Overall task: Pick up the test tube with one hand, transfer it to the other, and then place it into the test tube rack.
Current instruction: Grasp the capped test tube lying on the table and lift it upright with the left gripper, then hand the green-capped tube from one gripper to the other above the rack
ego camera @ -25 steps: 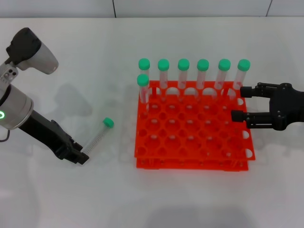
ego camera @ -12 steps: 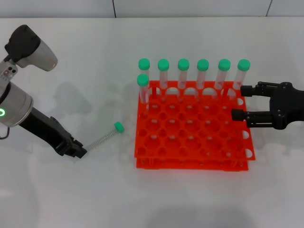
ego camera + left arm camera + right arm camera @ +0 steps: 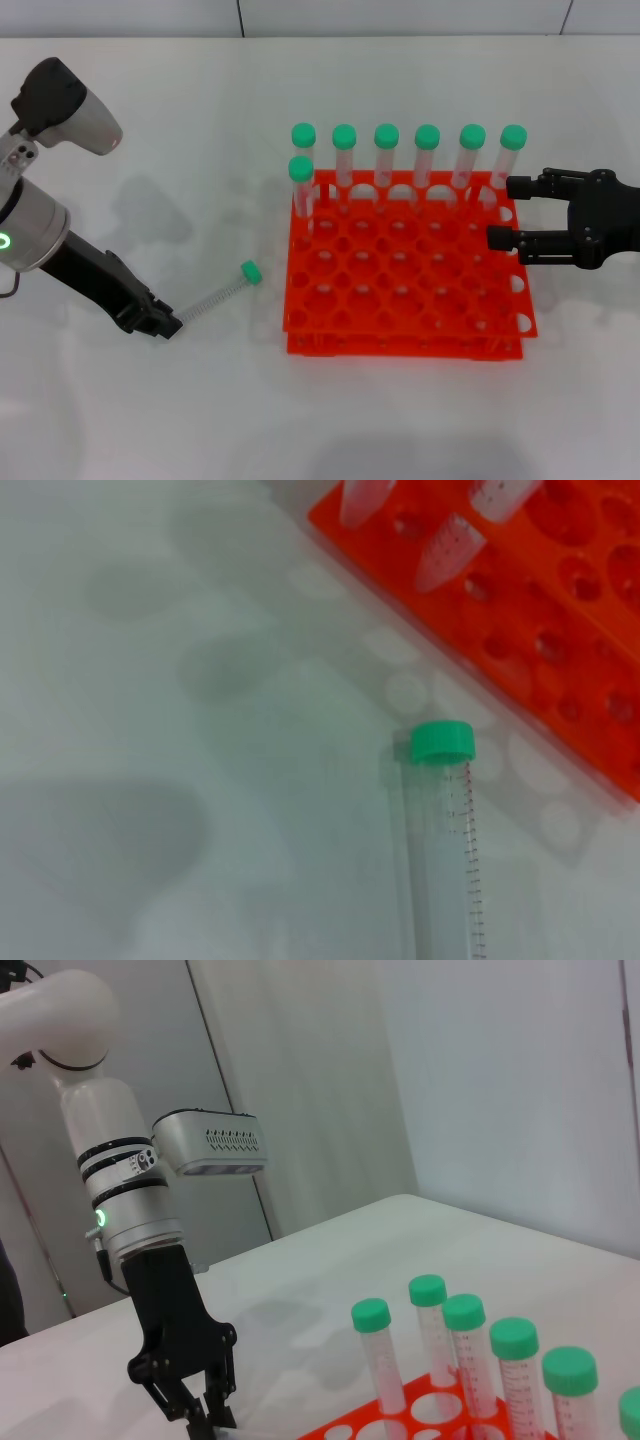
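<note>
Left gripper (image 3: pixel 172 326) near the counter's left edge pinches the test tube (image 3: pixel 218 295) by its bottom, cap free so the open right gripper (image 3: pixel 500 215) can take it

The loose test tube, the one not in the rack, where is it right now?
In the head view the test tube is left of the test tube rack, its clear end in the left gripper, green cap pointing toward the rack.

Smooth matte white tabletop (image 3: pixel 320 420), spanning the whole head view, evenly lit with soft grey shadows toward 9 o'clock. Plain pale grey wall panels (image 3: pixel 300 1070) behind it, split by dark vertical seams at 12 o'clock.
</note>
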Available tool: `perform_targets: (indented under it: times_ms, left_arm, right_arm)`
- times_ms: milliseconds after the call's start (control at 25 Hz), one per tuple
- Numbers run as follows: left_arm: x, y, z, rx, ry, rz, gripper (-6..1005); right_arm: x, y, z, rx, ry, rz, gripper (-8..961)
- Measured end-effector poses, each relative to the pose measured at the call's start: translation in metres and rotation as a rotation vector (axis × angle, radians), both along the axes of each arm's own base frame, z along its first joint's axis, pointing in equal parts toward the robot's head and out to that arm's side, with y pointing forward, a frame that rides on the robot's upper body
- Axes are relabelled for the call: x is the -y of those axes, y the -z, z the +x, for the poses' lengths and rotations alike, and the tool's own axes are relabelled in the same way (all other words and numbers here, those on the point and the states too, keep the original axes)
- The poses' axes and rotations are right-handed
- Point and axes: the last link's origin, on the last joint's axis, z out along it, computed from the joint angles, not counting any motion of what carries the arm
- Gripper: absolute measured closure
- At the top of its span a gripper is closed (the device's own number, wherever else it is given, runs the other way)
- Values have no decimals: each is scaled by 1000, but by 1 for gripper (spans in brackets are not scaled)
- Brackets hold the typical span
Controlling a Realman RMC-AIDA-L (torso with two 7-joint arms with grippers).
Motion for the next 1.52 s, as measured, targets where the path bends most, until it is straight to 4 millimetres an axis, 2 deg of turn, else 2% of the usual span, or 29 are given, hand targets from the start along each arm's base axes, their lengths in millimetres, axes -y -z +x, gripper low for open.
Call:
perform_targets:
  times_ms: [280, 560, 1200, 1400, 1520]
  left_arm:
    - [-2, -3, 2, 19, 1, 8, 818]
    - [-7, -15, 5, 104, 7, 69, 819]
    - [-13, -83, -6, 400, 78, 484, 819]
    - [-19, -96, 0, 492, 145, 603, 819]
    - [-22, -96, 6, 538, 183, 638, 820]
  right_arm:
    - [0, 0, 0, -1, 2, -1, 186]
    - [0, 0, 0, -4, 2, 2, 187]
    - [1, -3, 1, -18, -2, 22, 187]
    - [1, -4, 1, -17, -2, 23, 187]
    - [1, -4, 1, -20, -1, 25, 187]
